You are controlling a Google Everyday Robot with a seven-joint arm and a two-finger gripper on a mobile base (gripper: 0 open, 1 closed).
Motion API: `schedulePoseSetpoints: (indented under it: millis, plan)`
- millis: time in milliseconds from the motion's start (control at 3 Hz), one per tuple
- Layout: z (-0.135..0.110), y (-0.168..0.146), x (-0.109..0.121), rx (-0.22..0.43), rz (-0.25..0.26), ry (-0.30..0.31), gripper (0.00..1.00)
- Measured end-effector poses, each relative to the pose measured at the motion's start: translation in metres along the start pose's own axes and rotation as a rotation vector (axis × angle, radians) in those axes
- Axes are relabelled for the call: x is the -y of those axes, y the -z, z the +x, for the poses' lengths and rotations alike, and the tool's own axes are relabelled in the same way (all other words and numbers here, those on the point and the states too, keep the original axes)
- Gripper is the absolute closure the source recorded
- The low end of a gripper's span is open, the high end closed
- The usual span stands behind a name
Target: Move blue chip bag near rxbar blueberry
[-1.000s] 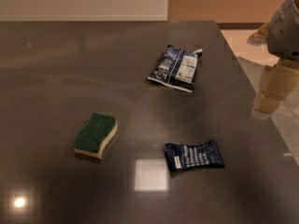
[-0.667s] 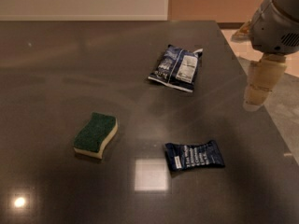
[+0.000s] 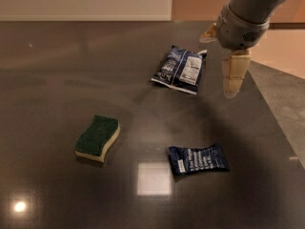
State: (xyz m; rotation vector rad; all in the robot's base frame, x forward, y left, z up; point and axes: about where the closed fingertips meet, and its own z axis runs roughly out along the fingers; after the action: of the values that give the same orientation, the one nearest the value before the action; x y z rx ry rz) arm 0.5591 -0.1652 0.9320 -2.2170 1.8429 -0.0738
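Gripper (image 3: 232, 86) R of blue chip bag (image 3: 181, 69); rxbar blueberry (image 3: 198, 159) in front

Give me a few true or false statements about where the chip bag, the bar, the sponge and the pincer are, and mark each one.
1. The pincer hangs just right of the blue chip bag, holding nothing. True.
2. The rxbar blueberry lies on top of the sponge. False: they are apart, with the sponge to the bar's left.
3. The blue chip bag touches the rxbar blueberry. False: the bag lies farther back, with bare table between them.
4. The sponge's green side faces up. True.
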Motion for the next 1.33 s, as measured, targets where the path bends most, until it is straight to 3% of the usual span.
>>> schedulePoseSetpoints:
  millis: [667, 1333]
  plan:
    - [-0.013, -0.058, 0.067, 0.04, -0.029, 0.247, 0.0]
    - [-0.023, -0.107, 0.097, -0.003, -0.09, 0.409, 0.0]
